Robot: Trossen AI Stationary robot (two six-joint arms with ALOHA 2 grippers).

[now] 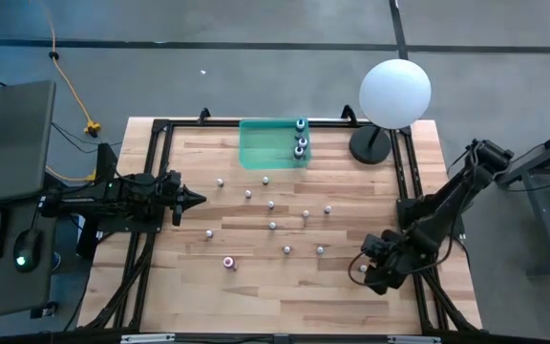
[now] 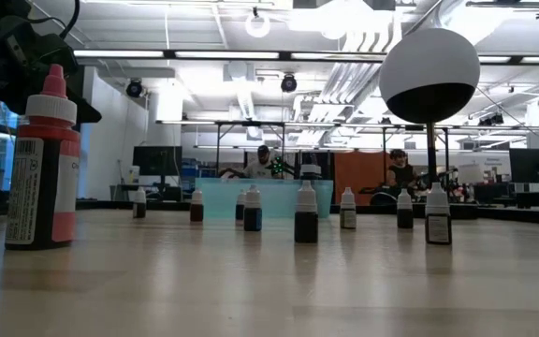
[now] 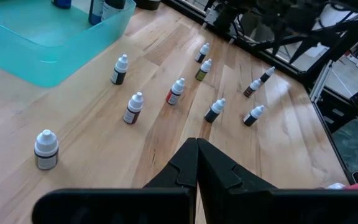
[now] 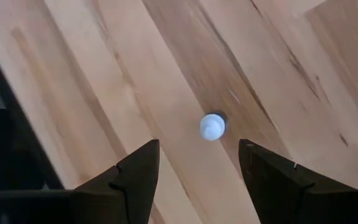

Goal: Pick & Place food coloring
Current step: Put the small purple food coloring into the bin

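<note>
High view: a wooden desk (image 1: 285,287) on grey floor carries twelve loose bottles (image 1: 272,225), three more in a green tray (image 1: 256,148). Left tool (image 1: 195,200) is together; right tool (image 1: 363,270) gapes directly over one bottle (image 4: 212,126).

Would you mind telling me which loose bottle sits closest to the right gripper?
The white-capped bottle directly below the open right gripper, by the table's right edge; every other bottle stands farther left.

food coloring bottles (image 1: 272,225): tiny, whitish-capped, standing upright, sitting scattered and apart across the wooden tabletop | pink-capped bottle (image 1: 228,262): standing nearest the front edge | three bottles (image 1: 301,139): standing in a row inside the green tray's right end | one bottle (image 4: 212,126): standing alone near the right edge, showing its white cap from above
</note>
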